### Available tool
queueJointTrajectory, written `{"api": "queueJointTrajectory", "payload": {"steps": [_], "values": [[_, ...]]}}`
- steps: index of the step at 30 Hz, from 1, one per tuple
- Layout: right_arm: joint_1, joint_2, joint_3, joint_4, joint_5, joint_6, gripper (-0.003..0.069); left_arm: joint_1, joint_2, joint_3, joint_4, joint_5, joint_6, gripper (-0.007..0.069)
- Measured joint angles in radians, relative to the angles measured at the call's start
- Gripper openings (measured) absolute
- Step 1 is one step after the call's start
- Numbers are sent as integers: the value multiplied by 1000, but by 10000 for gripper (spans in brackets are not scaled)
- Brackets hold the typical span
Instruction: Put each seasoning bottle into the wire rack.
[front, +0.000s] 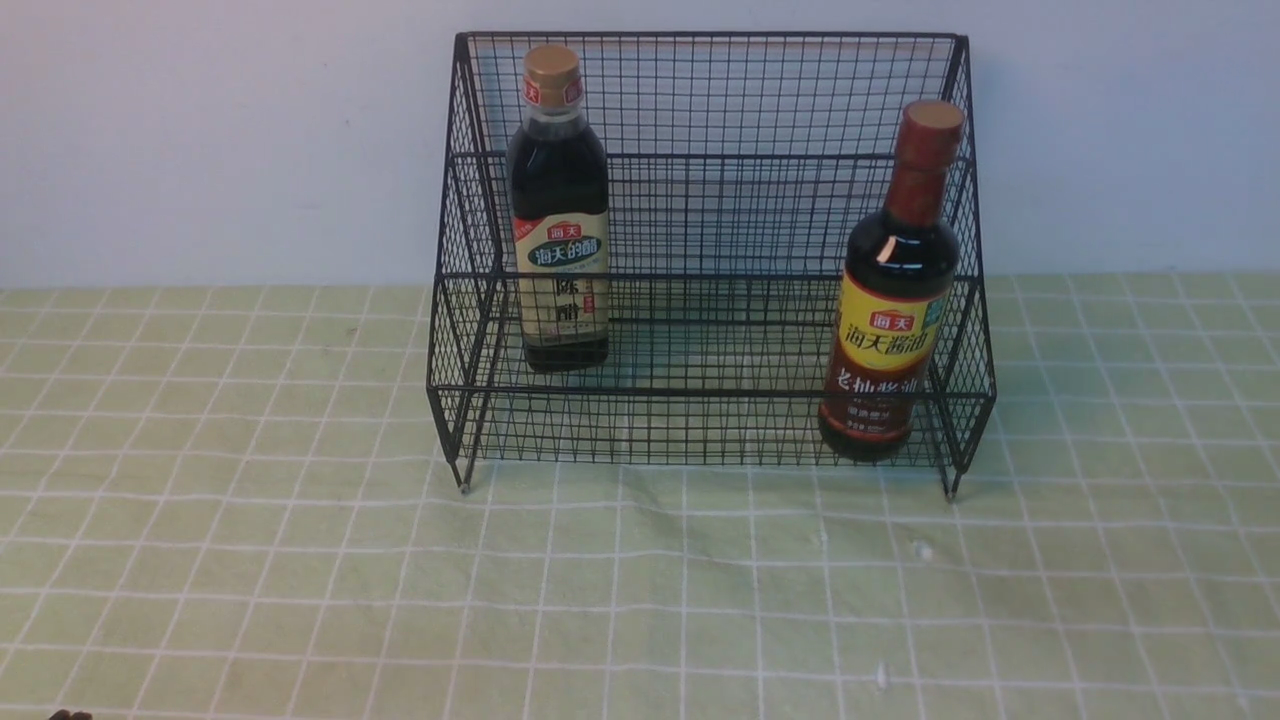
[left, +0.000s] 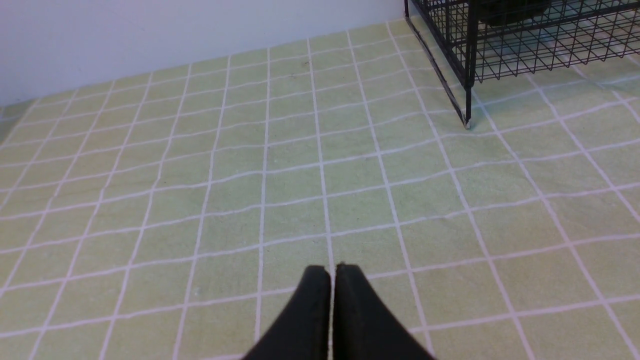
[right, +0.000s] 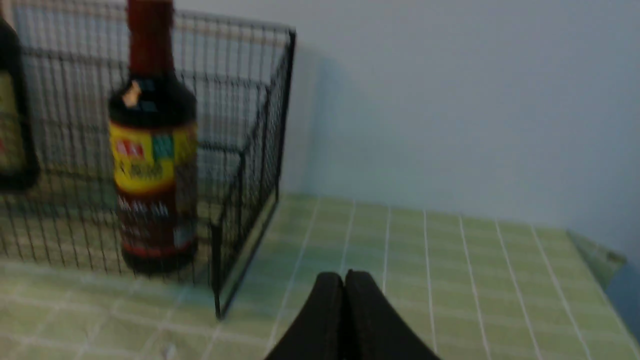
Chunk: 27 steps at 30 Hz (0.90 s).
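The black wire rack (front: 710, 270) stands in the upper middle of the front view, on the desk (front: 300, 560) with its green checked cloth. Both seasoning bottles are already inside it, and both stand straight up. The squarish bottle with the gold cap (front: 558, 210) is at the left end of the rack, on the higher back step. The tall round bottle with the reddish-brown neck (front: 893, 290) is at the right end, on the lower front step.

The left gripper (left: 332, 280) shows at the bottom middle of the left wrist view. Its two black fingers are pressed together and hold nothing. The rack's front corner leg (left: 467, 107) is well apart from it, in the upper right of that picture.

The right gripper (right: 344, 285) shows at the bottom middle of the right wrist view. Its fingers are pressed together too, with nothing between them. The round bottle sits in the left part of that blurry picture, farther off behind the rack wire.

No bottle is left out on the cloth. So the job looks done, and neither arm seems to need to reach for anything.
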Motion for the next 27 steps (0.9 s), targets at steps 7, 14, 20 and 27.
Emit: {"api": "queueJointTrajectory", "payload": {"steps": [7,14,20,27], "values": [[-31,-136,220,31,-14,4,-15,0,0,0,0,1,0,-6],[-31,-165,226,31,-42,5,-15,0,-1,0,0,1,0,-6],[-31,-165,226,31,-42,5,-15,0,-1,0,0,1,0,-6],[-31,-165,226,31,-42,5,-15,0,-1,0,0,1,0,-6]]}}
